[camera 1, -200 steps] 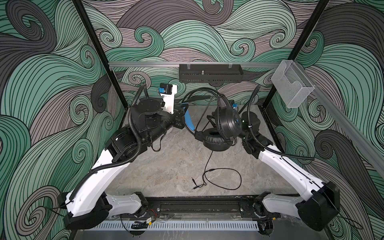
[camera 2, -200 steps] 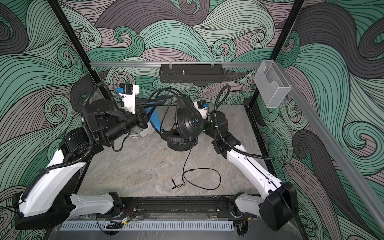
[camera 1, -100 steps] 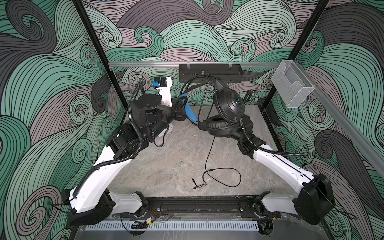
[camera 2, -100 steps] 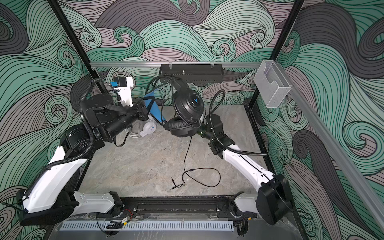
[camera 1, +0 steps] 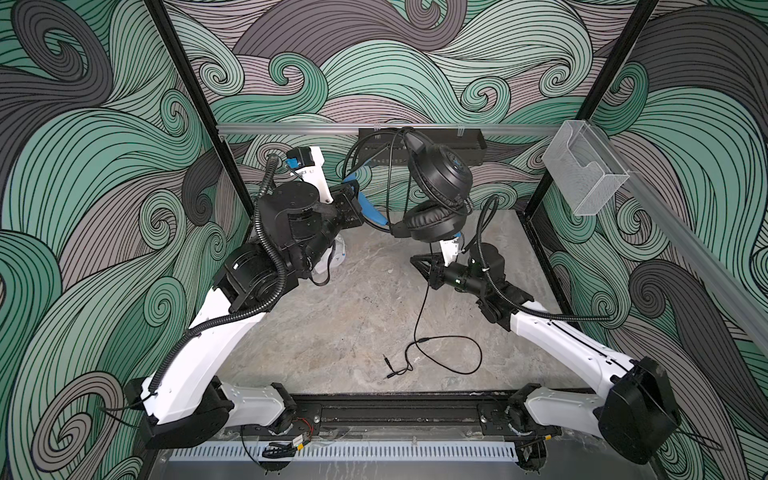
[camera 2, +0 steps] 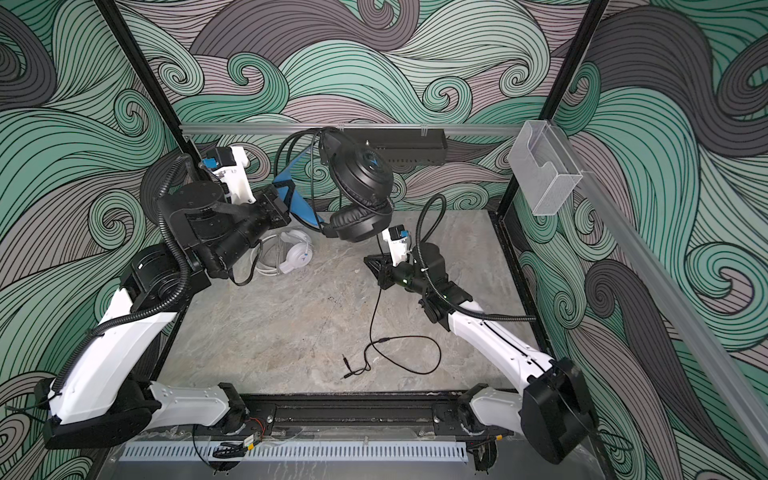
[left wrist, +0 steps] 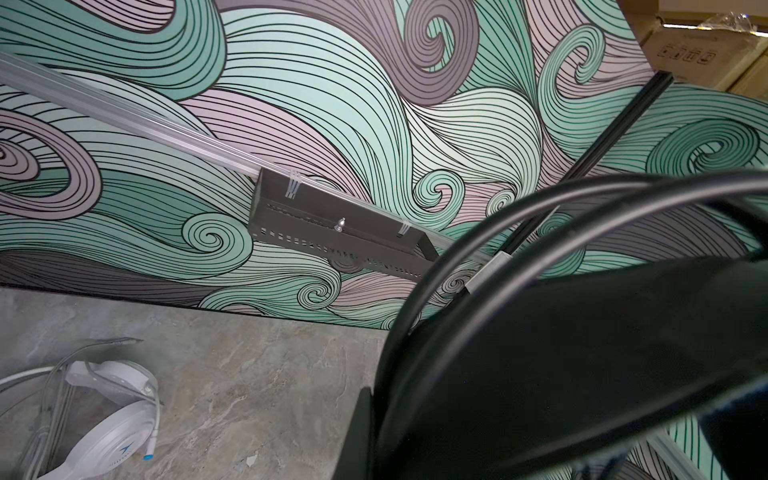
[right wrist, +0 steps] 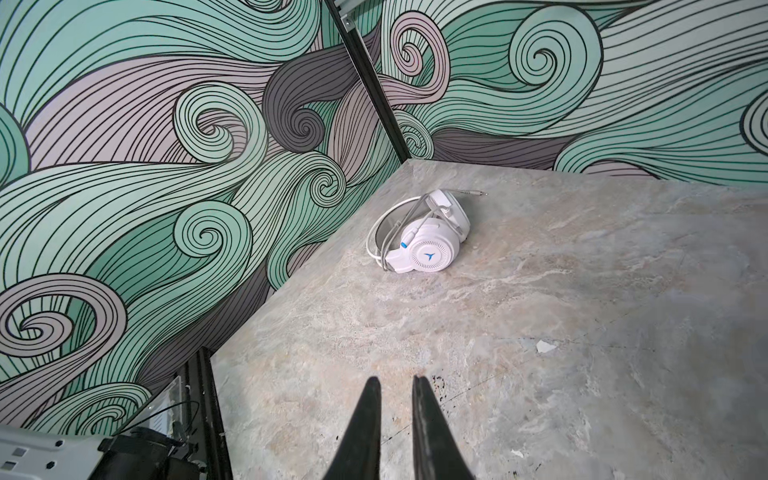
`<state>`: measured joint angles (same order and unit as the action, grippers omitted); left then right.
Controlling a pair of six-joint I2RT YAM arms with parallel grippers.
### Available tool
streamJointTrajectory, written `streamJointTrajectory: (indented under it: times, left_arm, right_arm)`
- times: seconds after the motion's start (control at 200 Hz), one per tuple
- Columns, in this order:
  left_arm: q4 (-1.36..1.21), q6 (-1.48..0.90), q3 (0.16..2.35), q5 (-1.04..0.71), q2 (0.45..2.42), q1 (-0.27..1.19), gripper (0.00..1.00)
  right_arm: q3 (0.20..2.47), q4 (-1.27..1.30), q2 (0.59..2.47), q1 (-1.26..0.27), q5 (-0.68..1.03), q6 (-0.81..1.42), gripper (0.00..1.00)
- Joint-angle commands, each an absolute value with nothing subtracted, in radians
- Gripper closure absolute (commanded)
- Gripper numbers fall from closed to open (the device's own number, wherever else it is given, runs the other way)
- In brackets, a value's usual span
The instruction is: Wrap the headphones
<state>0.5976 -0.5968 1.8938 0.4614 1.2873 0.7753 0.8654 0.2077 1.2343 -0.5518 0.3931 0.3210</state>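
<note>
1. While the left tool [camera 2: 286,197] is clamped on their blue band [camera 2: 303,210], the black headphones [camera 1: 440,178] hang above the worktop [camera 1: 332,324].
2. Right tool [right wrist: 395,380]: tips nearly together, nothing between.
3. White headphones [right wrist: 424,245] lie near a worktop corner.

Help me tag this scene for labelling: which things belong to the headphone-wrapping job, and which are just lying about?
Job:
- black headphones, headband held by the left gripper
- their black cord
- white headphones
- right gripper

Lying about:
- clear plastic holder
- black perforated box on the rail
</note>
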Motion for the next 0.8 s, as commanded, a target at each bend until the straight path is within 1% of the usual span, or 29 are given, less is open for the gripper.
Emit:
streamJointTrajectory:
  times: [0.0, 0.065, 0.105, 0.16, 0.29, 0.42, 0.535, 0.705, 0.796]
  left_arm:
    - [0.492, -0.72, 1.897, 0.519, 1.252, 0.748, 1.0]
    - [0.512, -0.797, 1.887, 0.531, 1.25, 0.726, 1.0]
    - [0.502, -0.833, 1.873, 0.524, 1.252, 0.711, 1.0]
    - [0.482, -0.875, 1.856, 0.518, 1.257, 0.698, 1.0]
    - [0.441, -0.961, 1.836, 0.461, 1.287, 0.647, 1.0]
    - [0.421, -1.002, 1.827, 0.452, 1.316, 0.606, 1.0]
    - [0.421, -1.0, 1.847, 0.449, 1.354, 0.573, 1.0]
    - [0.423, -0.907, 1.856, 0.521, 1.413, 0.566, 1.0]
    - [0.435, -0.841, 1.833, 0.568, 1.469, 0.567, 1.0]
  right_arm:
    - [0.878, 0.113, 1.225, -0.564, 0.322, 0.291, 0.92]
    - [0.928, -0.015, 1.245, -0.582, 0.24, 0.255, 1.0]
    - [0.974, -0.109, 1.266, -0.597, 0.197, 0.226, 1.0]
    - [1.015, -0.178, 1.284, -0.613, 0.181, 0.2, 1.0]
    - [1.031, -0.217, 1.26, -0.701, 0.086, 0.123, 1.0]
    - [1.062, -0.299, 1.24, -0.791, -0.01, 0.04, 1.0]
    - [1.086, -0.392, 1.224, -0.87, -0.083, -0.029, 1.0]
    - [1.135, -0.48, 1.206, -0.995, -0.18, -0.122, 1.0]
    - [1.22, -0.565, 1.217, -1.029, -0.205, -0.135, 1.0]
